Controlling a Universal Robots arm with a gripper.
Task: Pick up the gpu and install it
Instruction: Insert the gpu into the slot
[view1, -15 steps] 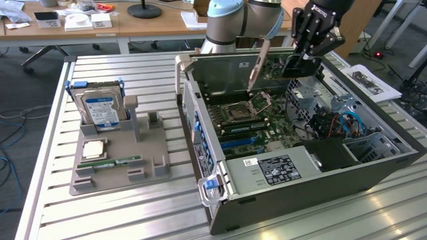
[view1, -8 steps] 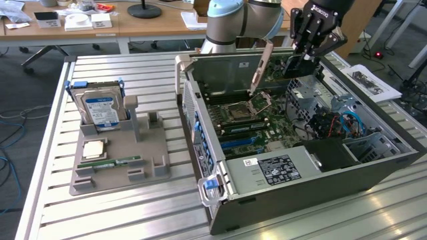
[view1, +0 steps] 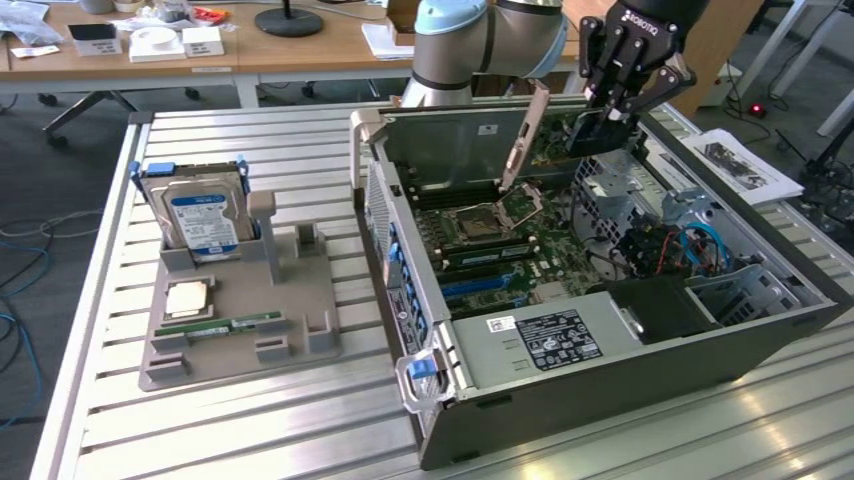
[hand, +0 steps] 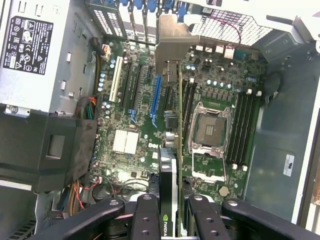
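Aluminium slats, ribbed and pale, are making up the worktop (view1: 227, 420), and a dark grey computer case (view1: 641, 380) is lying open on it towards the exterior view's right. The arm (view1: 487, 35), with rounded light-blue and silver joints, is reaching over the case from behind. Inside, a green motherboard (view1: 494, 240) is lying flat, crowded with slots and small components. A boxy silver power supply (view1: 534, 340) with a black label is sitting at the near end.

Well apart, on the exterior view's left, a matte grey moulded tray (view1: 307, 340) with upright posts is resting on the slats.

The black gripper (view1: 607, 115) is hanging above the far part of the open case. Its fingers (hand: 145, 215) are pinching the gpu (view1: 587, 135) by its upper edge. The thin card is hanging clear above the board, seen edge-on in the wrist view (hand: 169, 165). Its long silver bracket (view1: 525, 135) is slanting down towards the square metal processor socket (view1: 478, 222). In the wrist view the bracket (hand: 172, 42) is overlapping the slots beside a long blue slot (hand: 156, 97).

A silver hard drive (view1: 200, 215) with a blue-white label is standing upright in the tray. In front of it a narrow green memory stick (view1: 220, 327) is lying flat, and a small square processor chip (view1: 187, 297) is resting between the two.
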